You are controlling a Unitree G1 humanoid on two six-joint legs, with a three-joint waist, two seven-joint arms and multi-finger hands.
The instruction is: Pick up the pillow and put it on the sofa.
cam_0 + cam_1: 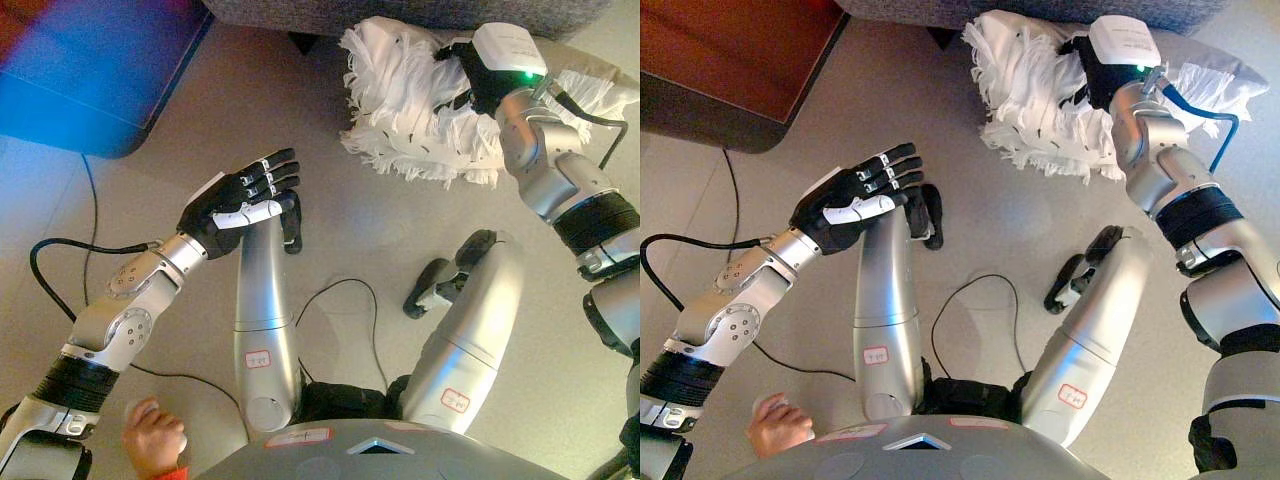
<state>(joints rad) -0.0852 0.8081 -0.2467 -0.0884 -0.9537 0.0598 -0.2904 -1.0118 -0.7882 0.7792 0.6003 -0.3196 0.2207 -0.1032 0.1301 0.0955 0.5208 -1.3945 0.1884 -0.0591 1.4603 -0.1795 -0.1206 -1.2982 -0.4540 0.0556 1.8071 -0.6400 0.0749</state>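
The pillow (pixel 400 100) is white with a shaggy fringe and lies on the floor at the top of the view, right against the grey sofa (pixel 400 12). My right hand (pixel 462 72) reaches in from the right and sits on the pillow's upper part, its dark fingers buried in the fringe. My left hand (pixel 245 200) hovers over the floor well to the left of the pillow, open with straight fingers and holding nothing.
A low dark piece of furniture (pixel 730 60) fills the top left corner. A person's hand (pixel 155 440) shows at the bottom left edge. Beige floor (pixel 400 230) stretches between my left hand and the pillow.
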